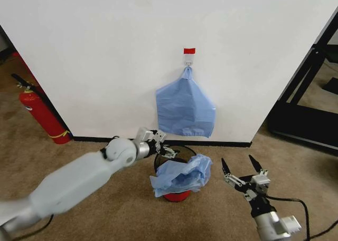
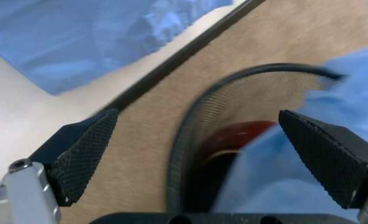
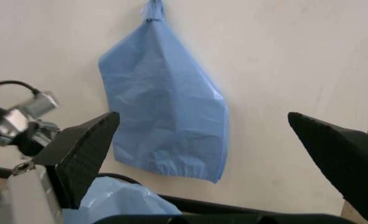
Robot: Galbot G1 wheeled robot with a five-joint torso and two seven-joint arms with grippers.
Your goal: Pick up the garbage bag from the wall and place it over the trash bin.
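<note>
Left arm reaches in from the lower left, forearm angled up toward the wall (image 1: 105, 51), wrist bent so the left hand (image 1: 168, 150) sits at the back-left rim of the trash bin (image 1: 177, 194). Fingers spread wide, holding nothing. In the left wrist view the two black textured fingertips (image 2: 84, 154) straddle the bin's mesh rim (image 2: 190, 126), one over carpet outside the rim, the other over blue plastic on the bin side; contact with the rim not clear.

Garbage bag (image 1: 182, 176) lies crumpled over the bin's mouth, draped mostly across the front and right, spilling down the outside on the front-left (back-left arc of the rim still bare black). Red base of the bin shows below the plastic.

Right arm comes up from the lower right corner, right hand (image 1: 240, 168) pointing up and toward the wall, well right of the bin and clear of the bag. Fingers spread wide, nothing between them. Its wrist view looks between the two black fingertips (image 3: 84, 149) at the wall.

Bundle of blue bags (image 1: 185, 110) hangs flat on the wall from the red-and-white hook tag (image 1: 189, 51), gathered to a point at the hook, directly above and behind the bin. Fire extinguisher (image 1: 42, 114) stands on the carpet (image 1: 105, 220) at the wall's left corner, well apart from everything else.
</note>
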